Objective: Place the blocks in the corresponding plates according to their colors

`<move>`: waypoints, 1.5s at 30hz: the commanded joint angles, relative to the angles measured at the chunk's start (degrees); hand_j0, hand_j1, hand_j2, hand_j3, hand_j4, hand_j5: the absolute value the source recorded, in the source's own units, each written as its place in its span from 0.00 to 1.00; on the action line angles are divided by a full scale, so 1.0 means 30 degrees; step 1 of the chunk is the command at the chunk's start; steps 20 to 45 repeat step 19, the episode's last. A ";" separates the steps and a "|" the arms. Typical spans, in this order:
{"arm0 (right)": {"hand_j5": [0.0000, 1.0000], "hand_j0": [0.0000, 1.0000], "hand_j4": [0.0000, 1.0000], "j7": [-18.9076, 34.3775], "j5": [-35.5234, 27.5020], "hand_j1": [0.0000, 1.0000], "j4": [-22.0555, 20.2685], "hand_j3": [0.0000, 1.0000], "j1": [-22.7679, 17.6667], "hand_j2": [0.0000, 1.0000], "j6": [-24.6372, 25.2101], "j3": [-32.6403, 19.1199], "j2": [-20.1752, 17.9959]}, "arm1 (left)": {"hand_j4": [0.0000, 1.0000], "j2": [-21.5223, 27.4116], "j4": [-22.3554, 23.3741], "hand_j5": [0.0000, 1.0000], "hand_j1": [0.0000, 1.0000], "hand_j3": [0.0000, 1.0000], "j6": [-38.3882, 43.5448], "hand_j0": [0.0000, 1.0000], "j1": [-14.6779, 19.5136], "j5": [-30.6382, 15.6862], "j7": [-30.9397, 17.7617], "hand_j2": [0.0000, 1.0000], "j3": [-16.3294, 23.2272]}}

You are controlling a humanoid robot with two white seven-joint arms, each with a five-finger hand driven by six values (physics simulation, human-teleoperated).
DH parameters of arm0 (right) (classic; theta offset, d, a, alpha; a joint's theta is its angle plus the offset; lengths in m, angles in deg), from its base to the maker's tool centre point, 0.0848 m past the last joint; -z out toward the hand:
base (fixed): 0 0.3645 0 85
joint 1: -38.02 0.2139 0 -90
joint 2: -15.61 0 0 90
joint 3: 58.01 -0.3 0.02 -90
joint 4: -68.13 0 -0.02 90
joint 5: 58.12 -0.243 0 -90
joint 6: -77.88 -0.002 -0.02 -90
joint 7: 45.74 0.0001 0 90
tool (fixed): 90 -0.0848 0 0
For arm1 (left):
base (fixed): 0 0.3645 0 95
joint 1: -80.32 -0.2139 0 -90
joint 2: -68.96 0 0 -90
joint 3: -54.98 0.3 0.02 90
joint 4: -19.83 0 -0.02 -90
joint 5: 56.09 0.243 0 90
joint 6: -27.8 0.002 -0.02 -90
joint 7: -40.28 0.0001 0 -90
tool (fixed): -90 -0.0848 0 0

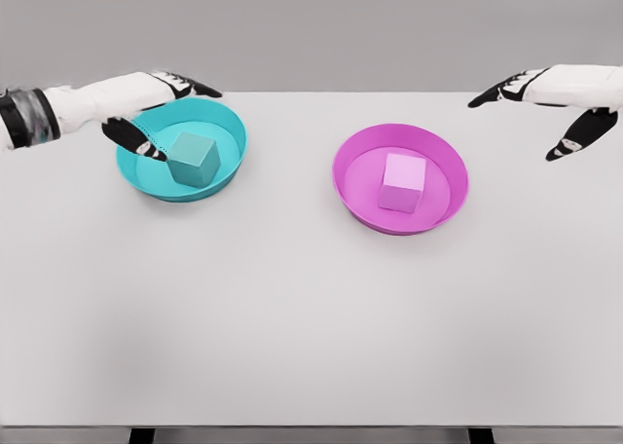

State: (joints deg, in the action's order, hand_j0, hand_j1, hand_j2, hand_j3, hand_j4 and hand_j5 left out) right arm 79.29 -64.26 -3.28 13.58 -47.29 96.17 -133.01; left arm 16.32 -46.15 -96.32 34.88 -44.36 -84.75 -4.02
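Observation:
A teal block sits inside the teal plate at the left of the white table. A pink block sits inside the magenta plate right of the middle. My left hand hovers over the far left rim of the teal plate, fingers spread, thumb pointing down near the block, holding nothing. My right hand hangs at the far right, well apart from the magenta plate, fingers spread and empty.
The white table stretches wide in front of both plates, its front edge near the bottom of the view. A grey wall stands behind the table's far edge.

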 commanded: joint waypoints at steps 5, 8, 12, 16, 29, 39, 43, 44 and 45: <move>1.00 1.00 1.00 -0.0009 -0.0181 1.00 0.0221 1.00 -0.0380 1.00 0.0059 -0.0241 -0.0146 | 1.00 0.3103 -0.3818 1.00 1.00 1.00 -0.0294 1.00 -0.3924 -0.4932 0.0011 1.00 -0.3771; 1.00 1.00 1.00 -0.0009 -0.0181 1.00 0.0690 1.00 -0.0761 1.00 0.0059 -0.0270 -0.0176 | 1.00 0.3455 -0.3907 1.00 1.00 1.00 -0.0294 1.00 -0.5946 -0.5782 0.0011 1.00 -0.4475; 1.00 1.00 1.00 -0.0009 -0.0122 1.00 0.0690 1.00 -0.0849 1.00 0.0059 -0.0417 -0.1230 | 1.00 0.3924 -0.3907 1.00 1.00 1.00 -0.0294 1.00 -0.7880 -0.6076 0.0011 1.00 -0.4534; 1.00 1.00 1.00 -0.0009 -0.0093 1.00 0.0573 1.00 -0.1025 1.00 0.0059 -0.0593 -0.1025 | 1.00 0.3895 -0.3907 1.00 1.00 1.00 -0.0294 1.00 -0.8291 -0.6105 0.0011 1.00 -0.4534; 1.00 1.00 1.00 -0.0009 -0.0034 1.00 0.0515 1.00 -0.1025 1.00 0.0059 -0.0592 -0.0996 | 1.00 0.3924 -0.3936 1.00 1.00 1.00 -0.0294 1.00 -0.8350 -0.6105 0.0011 1.00 -0.4534; 1.00 1.00 1.00 -0.0009 -0.0034 1.00 0.0515 1.00 -0.1025 1.00 0.0059 -0.0592 -0.0996 | 1.00 0.3924 -0.3936 1.00 1.00 1.00 -0.0294 1.00 -0.8350 -0.6105 0.0011 1.00 -0.4534; 1.00 1.00 1.00 -0.0009 -0.0034 1.00 0.0515 1.00 -0.1025 1.00 0.0059 -0.0592 -0.0996 | 1.00 0.3924 -0.3936 1.00 1.00 1.00 -0.0294 1.00 -0.8350 -0.6105 0.0011 1.00 -0.4534; 1.00 1.00 1.00 -0.0009 -0.0034 1.00 0.0515 1.00 -0.1025 1.00 0.0059 -0.0592 -0.0996 | 1.00 0.3924 -0.3936 1.00 1.00 1.00 -0.0294 1.00 -0.8350 -0.6105 0.0011 1.00 -0.4534; 1.00 1.00 1.00 -0.0009 -0.0034 1.00 0.0515 1.00 -0.1025 1.00 0.0059 -0.0592 -0.0996 | 1.00 0.3924 -0.3936 1.00 1.00 1.00 -0.0294 1.00 -0.8350 -0.6105 0.0011 1.00 -0.4534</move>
